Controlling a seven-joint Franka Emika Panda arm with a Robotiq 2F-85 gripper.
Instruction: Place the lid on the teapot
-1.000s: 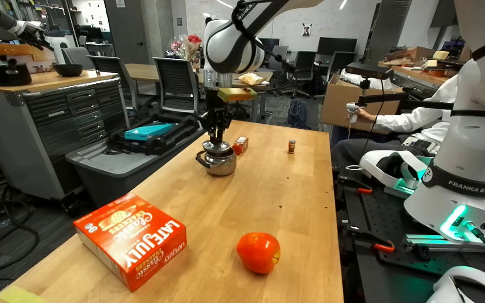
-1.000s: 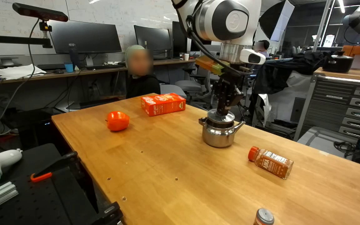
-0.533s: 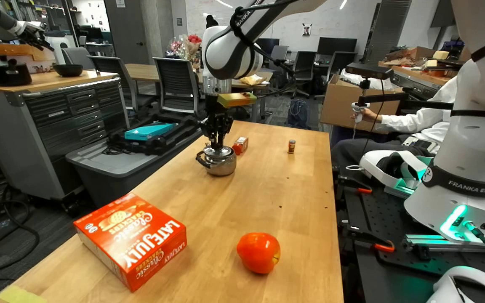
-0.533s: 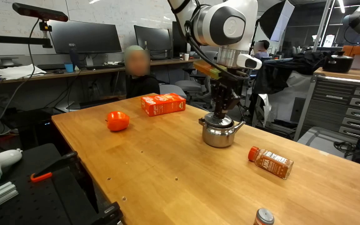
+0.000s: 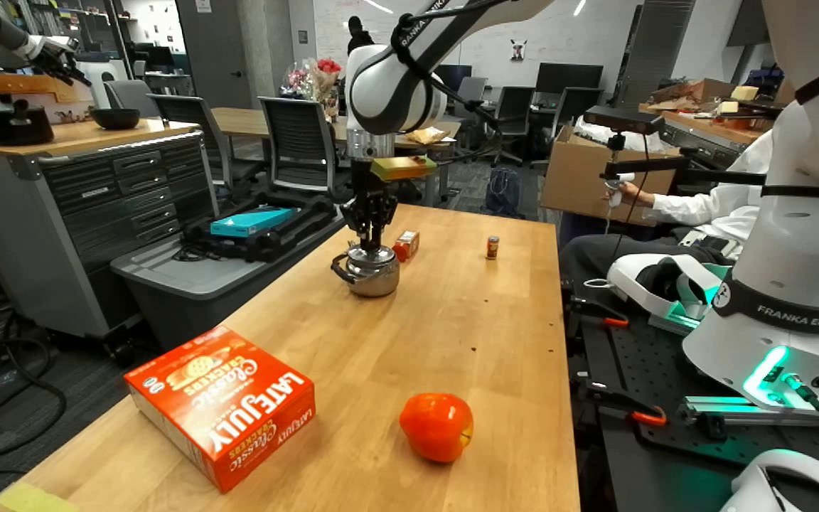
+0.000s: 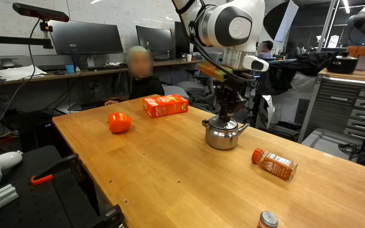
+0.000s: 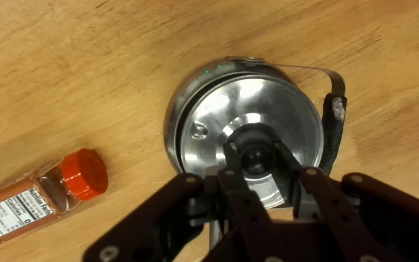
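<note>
The claw is pinched narrow around the knob of the lid, likely because that part is easiest to grip. The lid is held on top of the teapot and seems to be touching it. In the wrist view a dark gap is seen from 8 to 11 o'clock, so a nudge that way may be needed. The handle is tipped down at 3 o'clock, so the top is not blocked. Farther out, the spice bottle is seen on its side between 8 and 9 o'clock. In an exterior view, the red bell pepper is set at 9 o'clock from the teapot, well out of the way.
</note>
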